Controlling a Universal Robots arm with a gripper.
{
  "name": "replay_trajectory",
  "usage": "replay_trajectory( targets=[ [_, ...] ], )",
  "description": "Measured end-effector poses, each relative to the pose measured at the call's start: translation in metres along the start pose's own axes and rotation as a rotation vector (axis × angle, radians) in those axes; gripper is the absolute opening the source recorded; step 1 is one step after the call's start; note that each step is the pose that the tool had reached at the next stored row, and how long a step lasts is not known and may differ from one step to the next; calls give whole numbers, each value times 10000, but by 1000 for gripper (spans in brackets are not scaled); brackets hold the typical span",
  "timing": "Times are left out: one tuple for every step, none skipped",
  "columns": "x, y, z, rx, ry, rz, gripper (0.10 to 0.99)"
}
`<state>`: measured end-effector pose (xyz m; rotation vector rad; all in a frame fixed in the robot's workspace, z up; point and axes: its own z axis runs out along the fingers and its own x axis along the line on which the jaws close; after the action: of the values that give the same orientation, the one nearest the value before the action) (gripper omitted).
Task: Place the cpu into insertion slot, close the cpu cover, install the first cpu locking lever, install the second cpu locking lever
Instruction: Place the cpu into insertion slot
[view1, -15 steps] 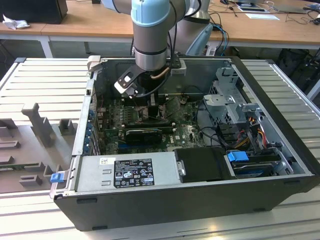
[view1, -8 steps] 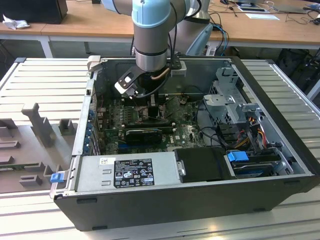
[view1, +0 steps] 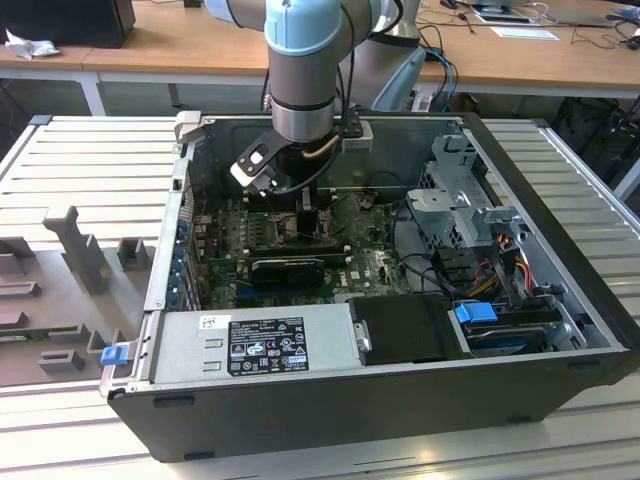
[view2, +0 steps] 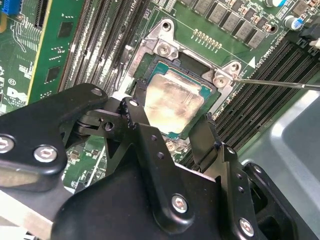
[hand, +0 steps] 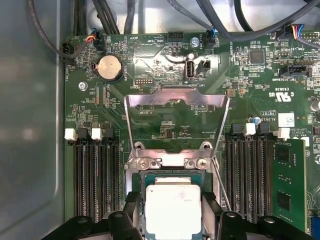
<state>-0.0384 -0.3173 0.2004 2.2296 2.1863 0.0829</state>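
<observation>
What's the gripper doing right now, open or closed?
The gripper: open at the cpu, which sits in the insertion slot; the cpu cover stands open.

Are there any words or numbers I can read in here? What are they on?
The label on the power supply: print too tiny to read.
White lettering on the green circuit board: too tiny to read.
The cpu: no print I can make out.

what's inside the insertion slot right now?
The cpu lies flat inside the insertion slot, metal top up, with the gripper right at it. The cpu cover stands swung open. The socket floor beneath the chip is covered, so seating cannot be confirmed.
</observation>
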Motion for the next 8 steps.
replay_trajectory(
  targets=[
    [0,0,0,0,0,0,608],
    [0,0,-8,2,-2,1,608],
    [-1,0,-17,0,0,2,608],
    [-2,1,-26,1,0,2,608],
    [-2,2,-44,0,0,2,608],
    [-1,4,-73,1,-1,1,608],
    [-1,6,-81,5,0,-1,608],
    [-1,8,-90,10,-1,-2,592]
  ],
)
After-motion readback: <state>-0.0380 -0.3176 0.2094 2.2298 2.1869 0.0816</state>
